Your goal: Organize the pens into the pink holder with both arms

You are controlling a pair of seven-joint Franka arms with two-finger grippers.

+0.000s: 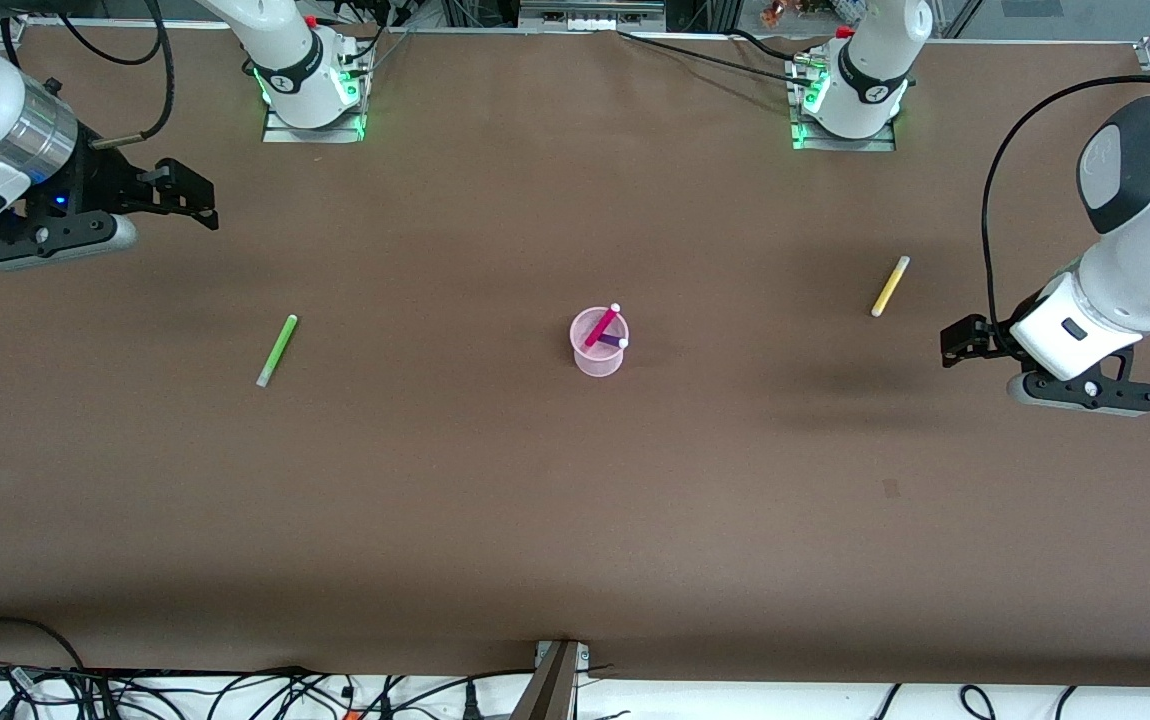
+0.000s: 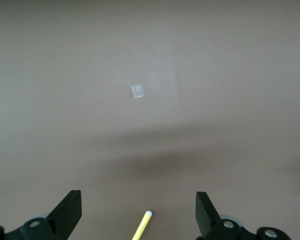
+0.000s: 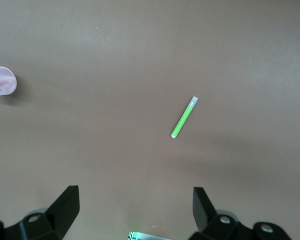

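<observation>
The pink holder (image 1: 598, 345) stands mid-table with the magenta pen (image 1: 603, 327) and the purple pen (image 1: 613, 341) leaning in it. The green pen (image 1: 277, 350) lies flat toward the right arm's end and also shows in the right wrist view (image 3: 184, 117). The yellow pen (image 1: 890, 286) lies flat toward the left arm's end. My right gripper (image 1: 193, 198) is open and empty, up over bare table near the right arm's end (image 3: 134, 205). My left gripper (image 1: 959, 342) is open and empty over the table beside the yellow pen, whose pale tip (image 2: 142, 227) shows between its fingers. The holder's edge shows in the right wrist view (image 3: 0, 82).
A small pale square mark (image 1: 891, 488) lies on the brown table surface and also shows in the left wrist view (image 2: 137, 90). The arm bases (image 1: 310, 90) (image 1: 850, 100) glow green along the table's edge. Cables (image 1: 235, 690) hang past the edge nearest the front camera.
</observation>
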